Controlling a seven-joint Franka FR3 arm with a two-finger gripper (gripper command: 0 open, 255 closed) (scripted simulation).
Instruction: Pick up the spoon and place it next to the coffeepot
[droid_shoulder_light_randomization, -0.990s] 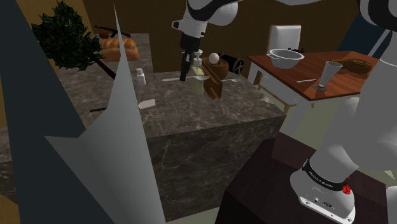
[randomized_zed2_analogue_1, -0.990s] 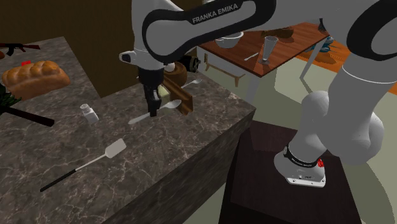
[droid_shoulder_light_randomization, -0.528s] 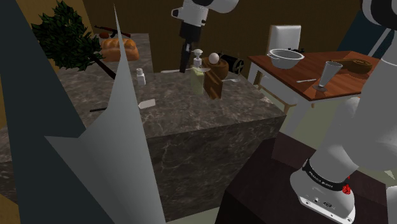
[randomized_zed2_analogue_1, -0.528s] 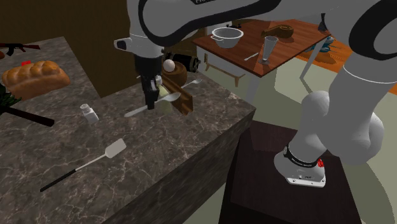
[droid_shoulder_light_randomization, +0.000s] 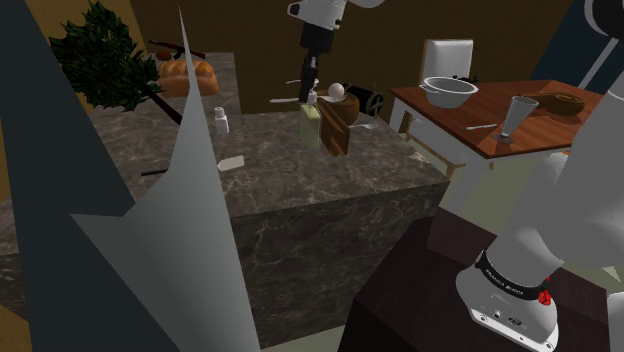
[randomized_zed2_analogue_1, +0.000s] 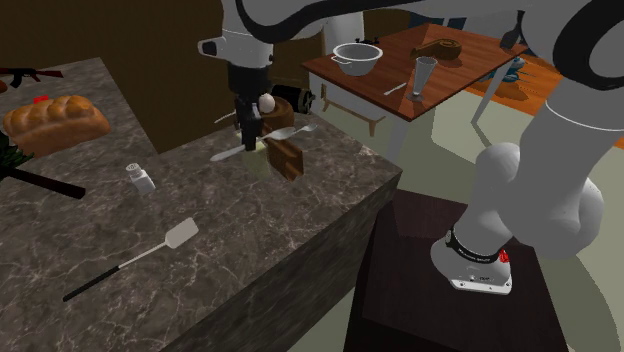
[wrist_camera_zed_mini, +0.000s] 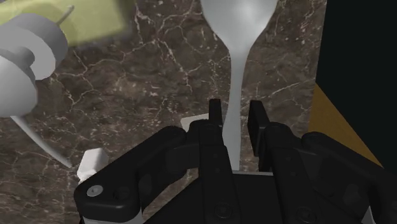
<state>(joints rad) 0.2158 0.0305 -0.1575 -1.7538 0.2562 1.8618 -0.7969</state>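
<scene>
Veined marble counter (wrist_camera_zed_mini: 159, 83) lies beneath black claw (wrist_camera_zed_mini: 236, 111) clasping slender grey spoon (wrist_camera_zed_mini: 238, 25).

You have no text here that you can read. The dark band (droid_shoulder_light_randomization: 506, 284) around the arm's base (droid_shoulder_light_randomization: 518, 312) carries a row of tiny pale marks, possibly lettering, but in the shoulder view you cannot make out a single character. In the second exterior view the same band shows those marks just as faintly, beside a small red spot (randomized_zed2_analogue_1: 503, 256), and they are unreadable there too.
</scene>
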